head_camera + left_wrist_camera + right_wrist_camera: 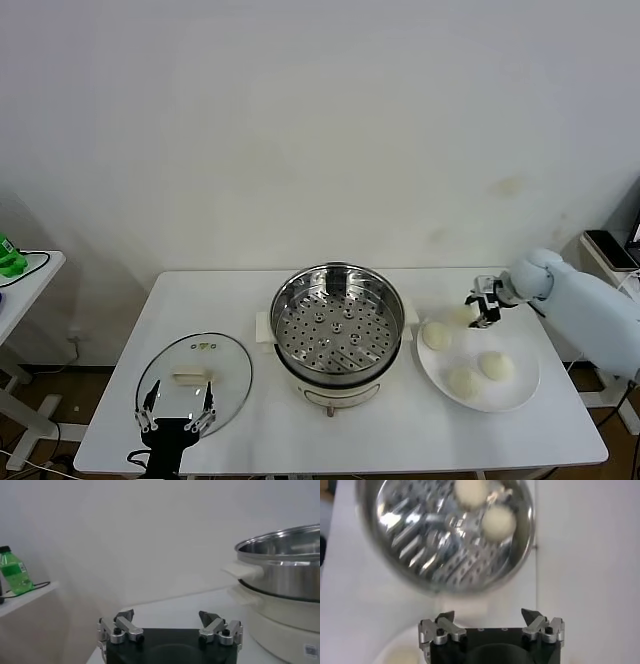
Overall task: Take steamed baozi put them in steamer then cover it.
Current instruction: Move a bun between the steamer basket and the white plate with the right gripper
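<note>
- the right gripper (485,308) hangs above the far rim of the white plate (520,392), reaching in from the robot's right and pointing towards the steamer (338,330).
- one steamed baozi (462,314) sits right at this gripper's tip, on the steamer side, over the plate's far edge. whether it is pinched there or only touched, i cannot tell.
- three more baozi lie on the plate, nearer the robot than that tip: one (436,335) just beside the held-or-touched one, and two (496,365) (462,382) further back towards the robot, close together.
- the steamer stands mid-table, well apart from the right gripper's tip, on its cream-white pot base. the head view shows its perforated steel floor bare.
- the left gripper (175,420) (168,617) waits raised at the near left of the table (120,330), fingers (125,616) spread wide with nothing between them.
- the glass lid (225,355) lies flat on the table below those fingers, its cream handle just beyond the fingertips.
- in the left wrist view the steamer (280,570) stands beyond and to one side of the spread fingers, apart from them.
- a green bottle (14,572) stands on a side table (30,268), far off from the left fingers.
</note>
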`<state>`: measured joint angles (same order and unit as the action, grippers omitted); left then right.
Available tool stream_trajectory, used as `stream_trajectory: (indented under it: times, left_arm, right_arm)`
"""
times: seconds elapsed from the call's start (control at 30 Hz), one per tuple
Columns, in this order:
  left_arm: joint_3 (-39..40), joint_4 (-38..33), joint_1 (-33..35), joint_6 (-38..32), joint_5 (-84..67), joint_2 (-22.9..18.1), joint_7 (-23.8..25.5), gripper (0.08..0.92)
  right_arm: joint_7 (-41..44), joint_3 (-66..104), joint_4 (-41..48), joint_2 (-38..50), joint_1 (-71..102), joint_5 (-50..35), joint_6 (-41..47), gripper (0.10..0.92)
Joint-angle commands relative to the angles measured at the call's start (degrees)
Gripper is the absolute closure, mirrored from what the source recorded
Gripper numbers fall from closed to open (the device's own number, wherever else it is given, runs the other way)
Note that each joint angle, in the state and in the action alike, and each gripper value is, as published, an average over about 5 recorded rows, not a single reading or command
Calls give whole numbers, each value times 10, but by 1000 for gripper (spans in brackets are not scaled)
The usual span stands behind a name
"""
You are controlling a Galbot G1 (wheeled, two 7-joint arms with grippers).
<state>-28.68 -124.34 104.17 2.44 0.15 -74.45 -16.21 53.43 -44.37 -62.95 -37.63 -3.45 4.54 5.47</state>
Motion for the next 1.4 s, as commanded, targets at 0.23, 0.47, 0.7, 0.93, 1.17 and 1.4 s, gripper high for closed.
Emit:
stream_trajectory:
  times: [0.23,0.47,0.7,0.93,1.17,1.4]
  left_arm:
    - [6,-1,2,0,0,5,0,177]
    - [8,-3,2,0,-1,7,0,177]
    - [-2,-9,10,0,-5,16,0,177]
    - [-9,-16,18,1,-5,24,0,177]
    - [-13,-14,16,2,-8,19,0,177]
    - [-21,-15,15,2,-12,13,-1,177]
  right_arm:
    - [1,-82,-74,32,-186,-80,-28,448]
    - [-2,-170,-104,-37,-309,-130,-65,435]
    - [-6,-255,-124,-116,-375,-149,-132,431]
    - [-19,-302,-173,-171,-389,-150,-188,431]
    - [-40,-338,-171,-217,-382,-80,-275,431]
    - [-61,-331,-143,-220,-332,31,-351,431]
